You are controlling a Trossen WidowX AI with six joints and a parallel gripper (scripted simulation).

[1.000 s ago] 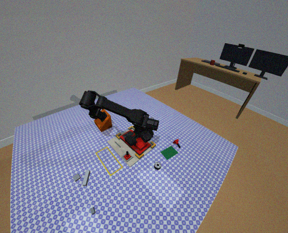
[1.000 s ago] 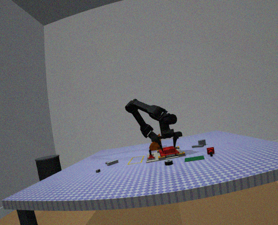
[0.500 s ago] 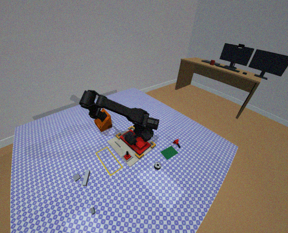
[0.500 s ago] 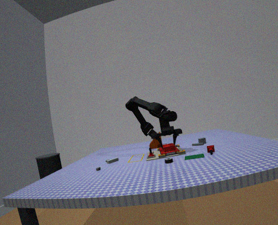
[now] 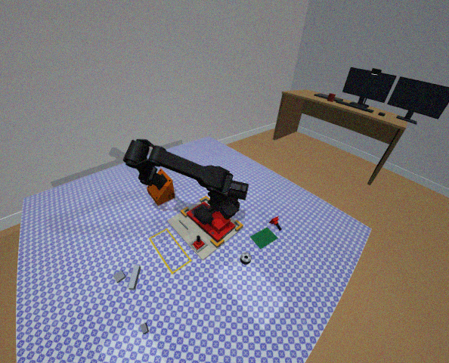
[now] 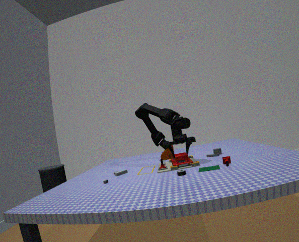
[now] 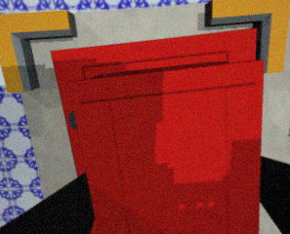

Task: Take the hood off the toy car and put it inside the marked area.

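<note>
The red hood (image 5: 218, 222) (image 6: 180, 156) (image 7: 198, 136) is between the gripper's fingers, slightly raised above the red toy car (image 5: 227, 231) (image 6: 181, 163) (image 7: 154, 45). In the wrist view the car's front edge shows beyond the hood. My gripper (image 5: 218, 218) (image 6: 180, 155) (image 7: 170, 172) points down and is shut on the hood, with one finger at each side. The yellow outline of the marked area (image 5: 161, 255) (image 6: 144, 173) lies on the table, beside the car's pale board (image 5: 204, 254) (image 7: 145, 19).
Yellow corner blocks (image 5: 217, 243) (image 7: 34, 23) surround the car. A black-and-red stick (image 5: 198, 243) (image 6: 162, 166) stands on the board near the marked area. An orange block (image 5: 161, 191), green plate (image 5: 264, 237) (image 6: 209, 168), wheel (image 5: 245, 258) (image 6: 181, 172) and grey bar (image 5: 134, 277) (image 6: 121, 172) are nearby.
</note>
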